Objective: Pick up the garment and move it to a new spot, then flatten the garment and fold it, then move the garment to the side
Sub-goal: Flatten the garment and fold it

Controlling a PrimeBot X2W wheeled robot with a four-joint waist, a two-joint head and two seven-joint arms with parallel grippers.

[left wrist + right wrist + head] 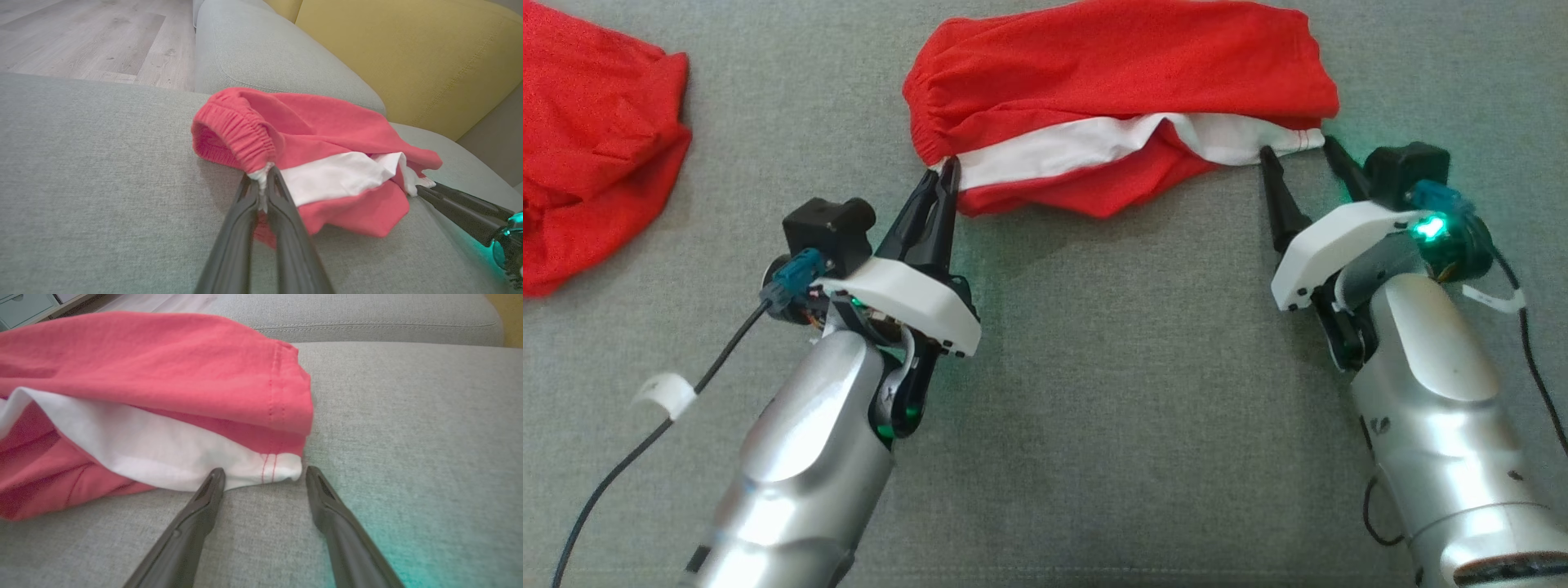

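A grey sofa seat (pixel 1094 408) spans the scene, with a second grey cushion (pixel 261 49) and a mustard-yellow backrest (pixel 408 53) beyond it, and pale wood floor (pixel 81 36) past the sofa's end. The garment (pixel 1119 73) – red, with a white band (pixel 1062 151) along its near edge – lies bunched at the far middle of the seat, its gathered elastic waistband (pixel 241 134) at the left end. A second red cloth (pixel 588 147) is heaped at the far left, well apart from it.

Both silver forearms reach up from the near edge. The left arm (pixel 800 465) slants to the right towards the garment's near-left corner. The right arm (pixel 1437 384) leans to the left towards the near-right corner.

The left gripper (pixel 943 175) has its two dark fingers pressed together, pinching the white edge just below the waistband. The right gripper (pixel 1298 149) stands spread – its fingertips (pixel 214 477) rest low on the seat at the white hemmed corner (pixel 282 469), one tip at the hem's edge and the other just beside it, not closed on the cloth.

A green light (pixel 1429 227) glows on the right wrist, and a black cable (pixel 645 441) trails off the left one.
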